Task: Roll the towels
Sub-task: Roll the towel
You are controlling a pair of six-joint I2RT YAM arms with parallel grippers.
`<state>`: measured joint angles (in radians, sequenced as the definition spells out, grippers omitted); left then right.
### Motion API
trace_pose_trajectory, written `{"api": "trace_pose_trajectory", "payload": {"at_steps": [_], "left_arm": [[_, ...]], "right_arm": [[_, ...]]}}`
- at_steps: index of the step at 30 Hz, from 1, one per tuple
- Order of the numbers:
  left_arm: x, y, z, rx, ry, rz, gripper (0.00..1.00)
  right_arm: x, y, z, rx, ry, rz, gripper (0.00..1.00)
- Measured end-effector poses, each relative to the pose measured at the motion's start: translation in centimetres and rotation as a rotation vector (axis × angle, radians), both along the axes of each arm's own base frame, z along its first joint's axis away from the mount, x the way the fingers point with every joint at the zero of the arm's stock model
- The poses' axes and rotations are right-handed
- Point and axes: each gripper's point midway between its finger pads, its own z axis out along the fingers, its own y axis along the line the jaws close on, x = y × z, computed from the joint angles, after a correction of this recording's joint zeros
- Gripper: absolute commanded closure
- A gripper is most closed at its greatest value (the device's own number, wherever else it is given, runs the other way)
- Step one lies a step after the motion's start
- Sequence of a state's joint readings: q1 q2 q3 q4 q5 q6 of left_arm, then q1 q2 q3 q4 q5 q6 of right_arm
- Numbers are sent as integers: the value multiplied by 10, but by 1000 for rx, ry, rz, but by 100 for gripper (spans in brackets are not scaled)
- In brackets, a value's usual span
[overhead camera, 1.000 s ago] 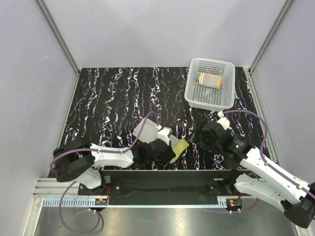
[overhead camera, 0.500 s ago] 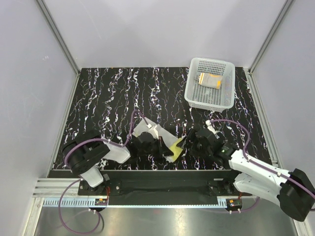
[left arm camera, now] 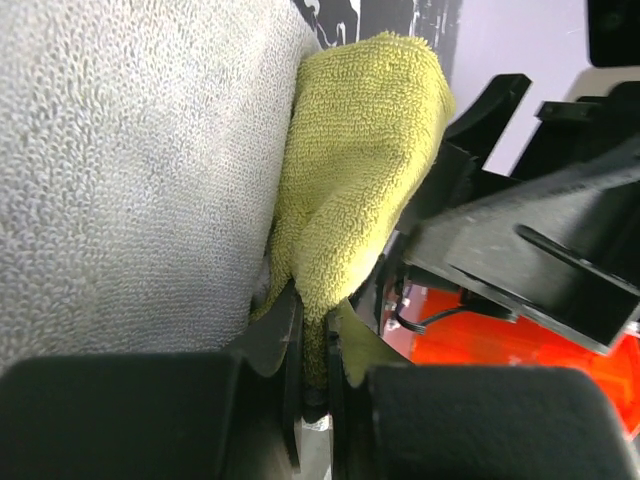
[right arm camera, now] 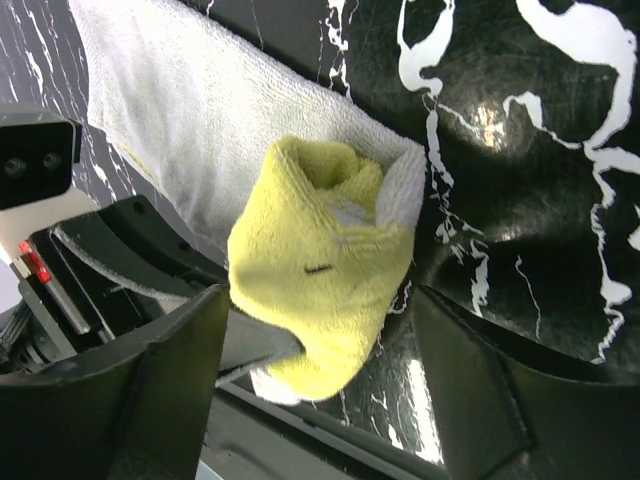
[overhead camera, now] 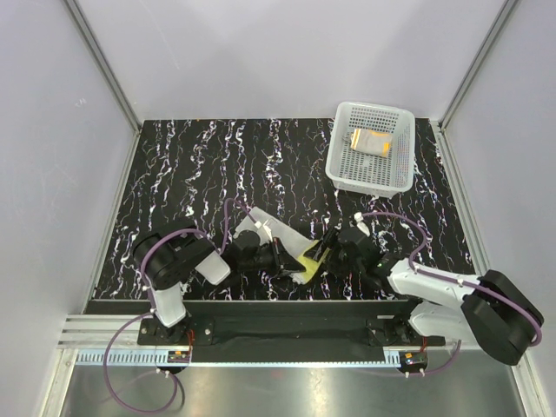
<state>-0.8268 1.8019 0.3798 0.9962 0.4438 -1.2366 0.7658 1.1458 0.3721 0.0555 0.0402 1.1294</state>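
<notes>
Swung inward since a second ago: right arm (overhead camera: 434,282), now folded low along the near edge, with the right gripper (overhead camera: 323,254) brought to the middle of the table front. Tucked back as well: left arm (overhead camera: 182,256), elbow bunched close over its base.

Enclosed on three sides by plain grey wall panels (overhead camera: 287,52) set in slanted aluminium posts (overhead camera: 106,69). Floored by a black table top veined with white marbling (overhead camera: 191,174), bare across the far and left parts, with open room for reaching there. Bounded at the near edge by a black bar (overhead camera: 287,308) and a ribbed aluminium rail (overhead camera: 261,358).

Parked in the far right corner: white perforated plastic basket (overhead camera: 335,161), well apart from both grippers, holding a folded orange towel with pale markings (overhead camera: 371,141).

Lying at the near middle, just beside the black bar: yellow terry towel with grey-white reverse (overhead camera: 309,262), pale side spread flat to the left, yellow end bunched into a loose roll.

Pinched tight on that yellow end: left gripper (left arm camera: 314,350), jaws nearly together with cloth between. Spread wide on either side of the roll: right gripper, fingers (right arm camera: 150,390) clear of the cloth on one side; cannot tell about contact on the other.
</notes>
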Motion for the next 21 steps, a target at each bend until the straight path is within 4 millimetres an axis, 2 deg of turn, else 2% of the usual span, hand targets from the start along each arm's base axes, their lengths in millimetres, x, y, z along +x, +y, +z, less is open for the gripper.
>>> {"api": "trace_pose_trajectory", "payload": {"at_steps": [6, 9, 10, 11, 13, 14, 16, 17, 18, 20, 21], "left_arm": [[-3, -2, 4, -38, 21, -6, 96], [-3, -3, 4, -47, 28, -9, 90], [-4, -3, 4, -48, 31, -10, 86], [-4, -3, 3, -49, 31, -10, 84], [-4, -3, 3, -51, 33, -12, 79], [-4, -3, 3, -51, 34, -14, 71], [-5, -3, 2, -47, 26, -19, 62], [-5, -2, 2, -42, 19, -22, 53], [-5, -1, 2, -31, 12, -25, 48], [-4, 1, 8, 0, -33, -30, 37], [-2, 3, 13, 28, -62, -27, 35]], "right_arm": [[6, 6, -5, 14, -5, -5, 32], [8, 8, -8, 16, -5, -5, 44], [8, 9, -9, 17, -3, -3, 50], [8, 10, -10, 17, -1, 0, 63], [9, 12, -11, 20, 0, 4, 74], [8, 12, -12, 22, 3, 6, 76], [8, 13, -12, 25, 7, 8, 77], [7, 13, -12, 24, 10, 10, 79], [6, 12, -13, 19, 16, 10, 85], [4, 10, -14, 0, 36, 10, 86], [3, 9, -14, -12, 47, 9, 86]]}}
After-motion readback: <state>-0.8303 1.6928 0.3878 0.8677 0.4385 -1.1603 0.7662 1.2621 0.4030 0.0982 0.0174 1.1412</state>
